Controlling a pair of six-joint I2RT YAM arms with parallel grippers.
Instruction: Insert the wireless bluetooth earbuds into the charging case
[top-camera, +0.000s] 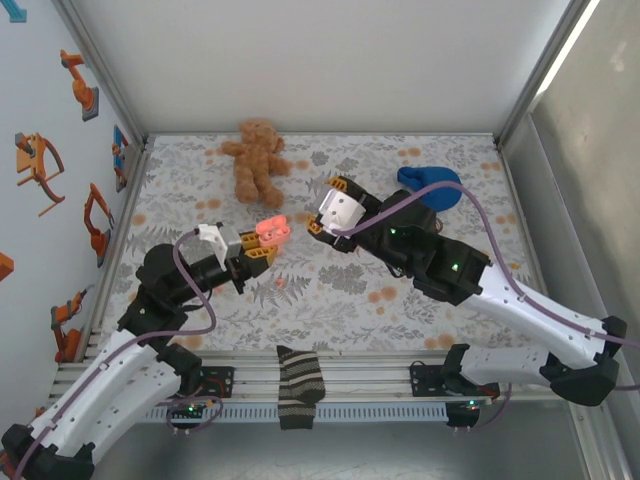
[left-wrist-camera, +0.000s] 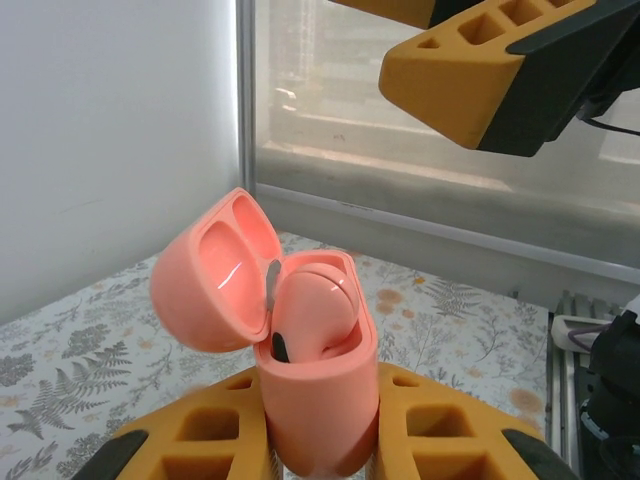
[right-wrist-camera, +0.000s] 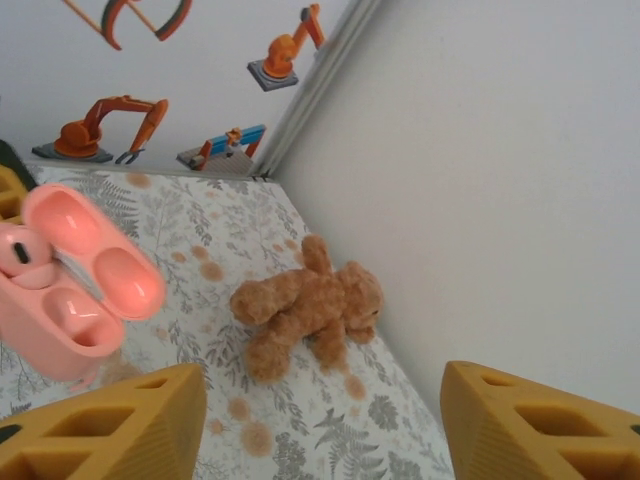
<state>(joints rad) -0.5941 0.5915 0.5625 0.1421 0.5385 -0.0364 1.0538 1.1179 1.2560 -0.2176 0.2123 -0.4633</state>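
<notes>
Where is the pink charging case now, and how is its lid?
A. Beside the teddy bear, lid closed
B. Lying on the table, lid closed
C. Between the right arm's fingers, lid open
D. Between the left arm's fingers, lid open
D: in the left wrist view the charging case sits clamped between the left fingers, and its lid is swung open.

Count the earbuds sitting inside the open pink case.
1. The earbud sits in one slot of the case, held by the left hand; the other slot looks empty.
</notes>
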